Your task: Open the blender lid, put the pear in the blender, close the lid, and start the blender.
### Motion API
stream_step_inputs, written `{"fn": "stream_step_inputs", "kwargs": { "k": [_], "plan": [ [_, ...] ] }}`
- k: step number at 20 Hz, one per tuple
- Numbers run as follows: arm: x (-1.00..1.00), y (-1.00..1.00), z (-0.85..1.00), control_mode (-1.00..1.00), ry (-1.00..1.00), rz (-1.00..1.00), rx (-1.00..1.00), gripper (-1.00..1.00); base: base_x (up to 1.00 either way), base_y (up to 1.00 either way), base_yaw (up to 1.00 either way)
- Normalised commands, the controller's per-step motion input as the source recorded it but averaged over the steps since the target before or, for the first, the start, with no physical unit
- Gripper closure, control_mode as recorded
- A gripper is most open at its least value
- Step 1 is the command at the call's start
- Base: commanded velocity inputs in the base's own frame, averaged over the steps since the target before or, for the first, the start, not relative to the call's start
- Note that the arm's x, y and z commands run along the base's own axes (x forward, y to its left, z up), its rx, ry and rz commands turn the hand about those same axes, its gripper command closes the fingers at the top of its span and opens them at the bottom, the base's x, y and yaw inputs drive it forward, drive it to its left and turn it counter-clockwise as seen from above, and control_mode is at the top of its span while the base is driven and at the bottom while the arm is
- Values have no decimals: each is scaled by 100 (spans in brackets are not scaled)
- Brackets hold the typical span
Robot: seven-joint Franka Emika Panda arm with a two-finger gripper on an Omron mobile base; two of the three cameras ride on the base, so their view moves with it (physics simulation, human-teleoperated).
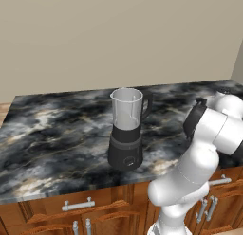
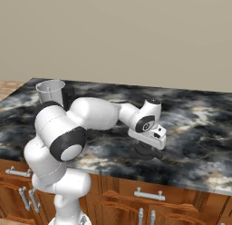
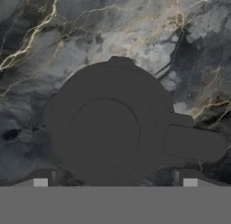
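Note:
The blender (image 1: 126,130) stands on the dark marble counter (image 1: 57,130), its clear jar open at the top and its black handle to the right; its jar rim (image 2: 50,89) shows behind my arm. The blender lid (image 3: 106,130), a round black cap with a side tab, lies flat on the counter right of the blender, seen as a dark disc (image 2: 146,152). My gripper (image 3: 115,179) hangs straight over the lid, open, with a fingertip on either side of it and nothing held; the hand (image 2: 147,144) is low above the counter. The pear is out of view.
A beige wall runs behind the counter. Wooden cabinets with metal handles (image 1: 77,204) sit below the counter's front edge (image 2: 149,178). My white arm (image 1: 209,134) bends across the right part of the counter.

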Motion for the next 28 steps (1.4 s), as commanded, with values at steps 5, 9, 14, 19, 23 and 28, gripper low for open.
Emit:
{"fn": "stream_step_inputs", "kwargs": {
  "k": [5,9,14,19,23,28],
  "plan": [
    [17,-2,-16,-100,3,0,0,-100,0,0,0],
    [23,8,-2,-100,6,0,0,-100,0,0,0],
    [12,9,-4,-100,4,0,0,-100,0,0,0],
    [-1,7,-22,-100,0,0,0,-100,0,0,0],
    [-4,19,-25,-100,0,0,0,-100,0,0,0],
    [-8,14,-8,-100,0,0,0,-100,0,0,0]
  ]
}}
